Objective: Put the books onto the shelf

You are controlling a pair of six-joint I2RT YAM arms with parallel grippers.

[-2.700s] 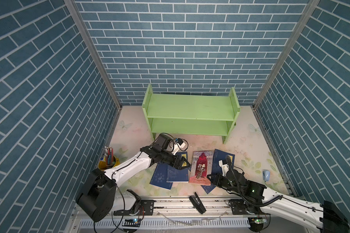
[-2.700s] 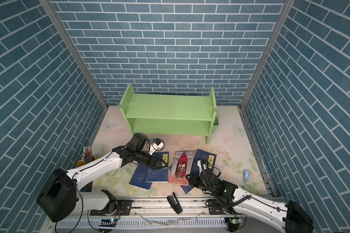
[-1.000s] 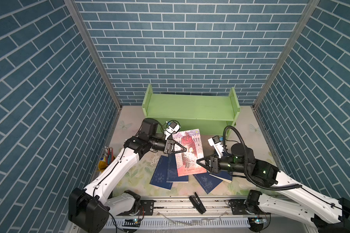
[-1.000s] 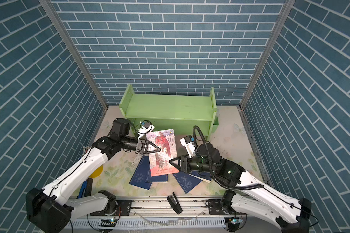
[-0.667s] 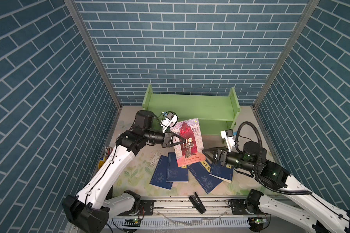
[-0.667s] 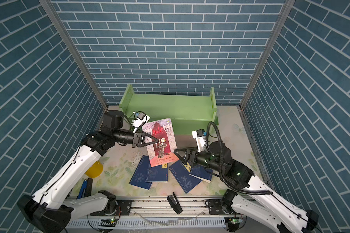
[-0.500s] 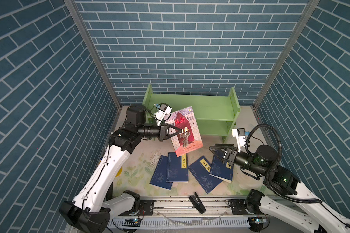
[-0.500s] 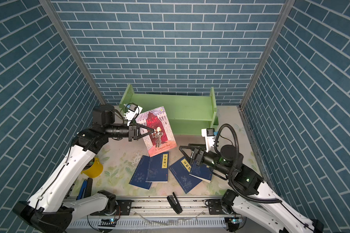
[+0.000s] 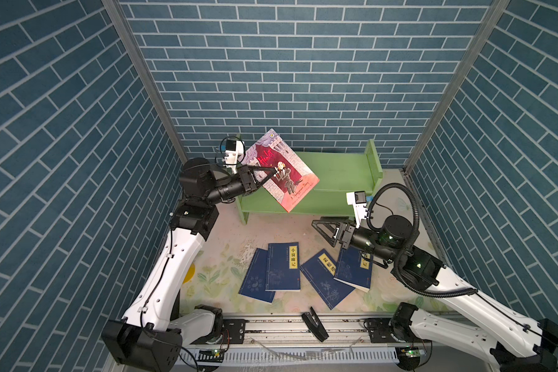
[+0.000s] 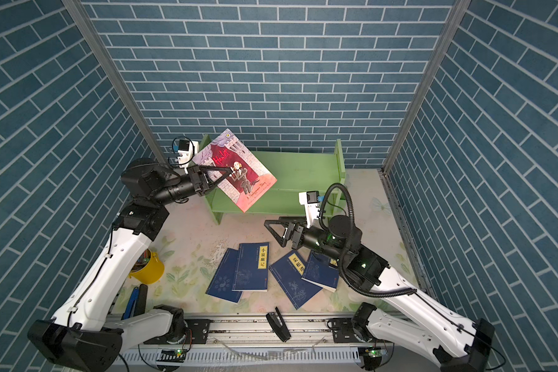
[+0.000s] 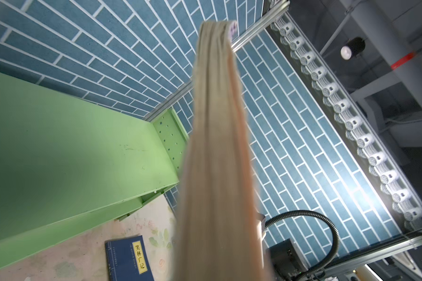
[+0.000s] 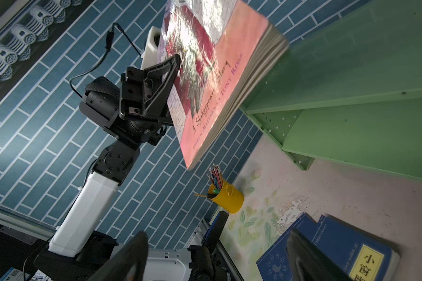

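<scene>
The red castle book [image 9: 292, 175], earlier flat on the mat [image 9: 226, 244] among the blue books [image 9: 284, 267], now hangs tilted in the air toward 12 o'clock, before the left end of the shelf [image 9: 342, 167], pinched by the raised left gripper [image 9: 273, 167]. The right gripper [image 9: 319, 230] is no longer at the book's lower edge. It now hovers at the book's 4 o'clock, jaws spread wide and empty.

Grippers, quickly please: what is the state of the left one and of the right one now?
Left gripper: closed on the red castle book, held up in the air.
Right gripper: open, holding nothing.
</scene>
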